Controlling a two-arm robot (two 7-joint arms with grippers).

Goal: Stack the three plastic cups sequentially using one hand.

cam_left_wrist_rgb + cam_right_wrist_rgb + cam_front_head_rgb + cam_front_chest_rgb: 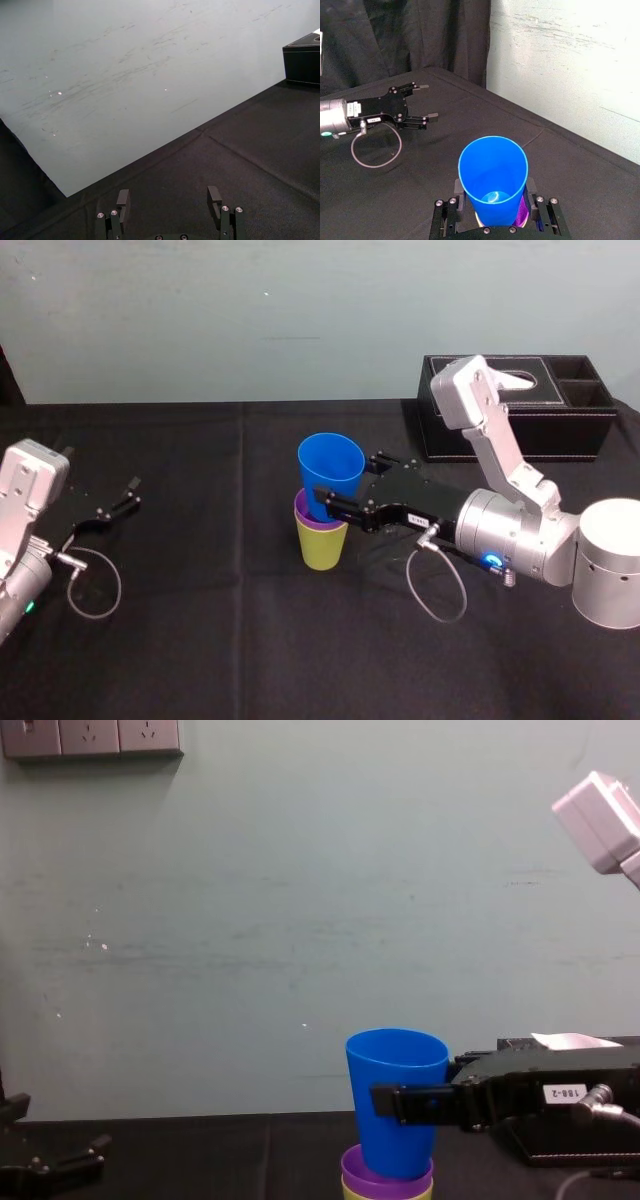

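My right gripper (pixel 335 492) is shut on the blue cup (pixel 331 465), with one finger on each side of it about halfway up its wall (pixel 493 175). The blue cup stands upright with its base inside the mouth of the purple cup (pixel 318 524). That purple cup is nested in the yellow-green cup (pixel 322 548), which stands on the black cloth at mid table. From the chest view most of the blue cup (pixel 397 1090) still rises above the purple rim (pixel 385 1183). My left gripper (pixel 125 498) rests open at the far left, holding nothing.
A black tissue box (pixel 520 420) stands at the back right, behind my right arm. The black cloth covers the table up to a pale wall at the rear. A cable loop hangs from each wrist.
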